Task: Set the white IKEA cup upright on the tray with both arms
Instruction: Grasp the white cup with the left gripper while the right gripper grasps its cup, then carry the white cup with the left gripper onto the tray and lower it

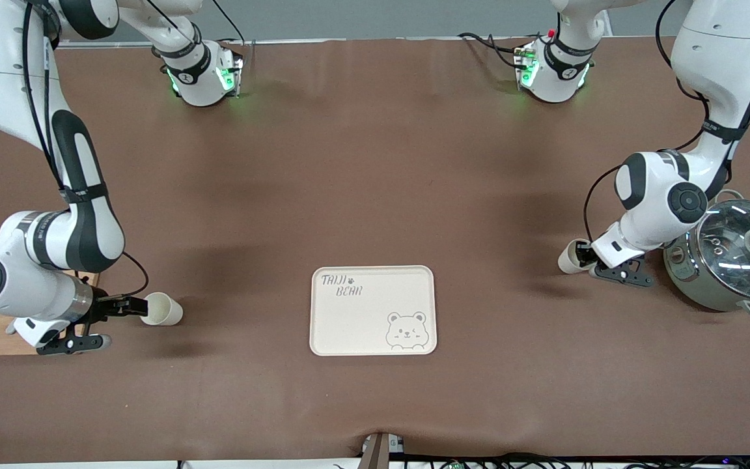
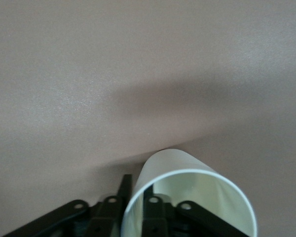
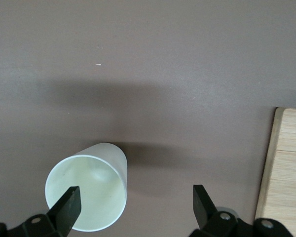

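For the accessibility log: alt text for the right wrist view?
The right gripper, jaws open, has one finger above the mouth of a white cup standing upright on the brown table. A wooden cutting board edge lies beside them.

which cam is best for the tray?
Front view: the whole tray shows, bear drawing and lettering included, lying flat on the table between the two arms' ends. Neither wrist view shows it at all.
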You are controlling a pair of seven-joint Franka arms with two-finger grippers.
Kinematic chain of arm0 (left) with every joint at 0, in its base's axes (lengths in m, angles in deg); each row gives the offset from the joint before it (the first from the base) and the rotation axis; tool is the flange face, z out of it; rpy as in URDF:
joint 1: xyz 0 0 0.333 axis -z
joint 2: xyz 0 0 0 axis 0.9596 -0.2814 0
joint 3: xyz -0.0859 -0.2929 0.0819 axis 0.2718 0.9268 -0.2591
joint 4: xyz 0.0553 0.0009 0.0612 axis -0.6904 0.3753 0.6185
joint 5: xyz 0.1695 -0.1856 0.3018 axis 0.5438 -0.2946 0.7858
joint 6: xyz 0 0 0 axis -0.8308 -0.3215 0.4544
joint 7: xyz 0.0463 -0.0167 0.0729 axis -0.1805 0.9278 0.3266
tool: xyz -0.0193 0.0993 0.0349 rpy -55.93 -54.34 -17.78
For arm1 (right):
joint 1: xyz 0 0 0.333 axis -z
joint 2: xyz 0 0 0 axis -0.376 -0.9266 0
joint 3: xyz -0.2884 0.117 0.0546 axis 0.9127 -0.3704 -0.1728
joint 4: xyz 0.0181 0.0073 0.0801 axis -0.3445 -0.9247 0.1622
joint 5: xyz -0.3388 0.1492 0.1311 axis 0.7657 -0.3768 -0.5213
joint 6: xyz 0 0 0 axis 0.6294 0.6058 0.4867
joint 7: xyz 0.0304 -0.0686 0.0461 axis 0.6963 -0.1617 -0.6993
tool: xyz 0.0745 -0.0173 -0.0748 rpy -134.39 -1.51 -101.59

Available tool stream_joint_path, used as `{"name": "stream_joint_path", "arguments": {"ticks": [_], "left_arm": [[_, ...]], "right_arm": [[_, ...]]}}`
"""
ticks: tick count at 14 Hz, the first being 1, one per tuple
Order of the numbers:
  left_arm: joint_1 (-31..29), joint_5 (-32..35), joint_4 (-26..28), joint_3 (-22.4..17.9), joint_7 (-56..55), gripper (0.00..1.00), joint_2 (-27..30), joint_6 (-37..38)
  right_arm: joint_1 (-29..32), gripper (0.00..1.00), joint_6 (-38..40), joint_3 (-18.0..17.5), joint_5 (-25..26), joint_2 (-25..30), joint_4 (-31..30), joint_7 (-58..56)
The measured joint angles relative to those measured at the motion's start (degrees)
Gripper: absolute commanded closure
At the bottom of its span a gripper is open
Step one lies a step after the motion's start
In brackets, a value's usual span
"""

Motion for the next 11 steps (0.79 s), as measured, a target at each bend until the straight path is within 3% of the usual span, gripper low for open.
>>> {"name": "stream_joint_path", "arguments": {"ticks": [3,6,11], "left_arm": [[0.2,0.0,-1.3,0.2,-2.0,1.0,0.1,-0.4],[2.2,0.0,-6.1,1.5,-10.8,1.0,0.2,2.2],[14.1,0.0,-21.7,2.3,-32.0,1.0,0.0,21.3]], "right_arm": [[0.0,0.0,0.0,0.0,0.1,-0.4,0.0,-0.1],[0.0,0.0,0.0,0.0,0.1,-1.2,0.0,-0.1],[-0.1,0.0,0.2,-0.1,0.1,-2.1,-0.1,-0.1]]}}
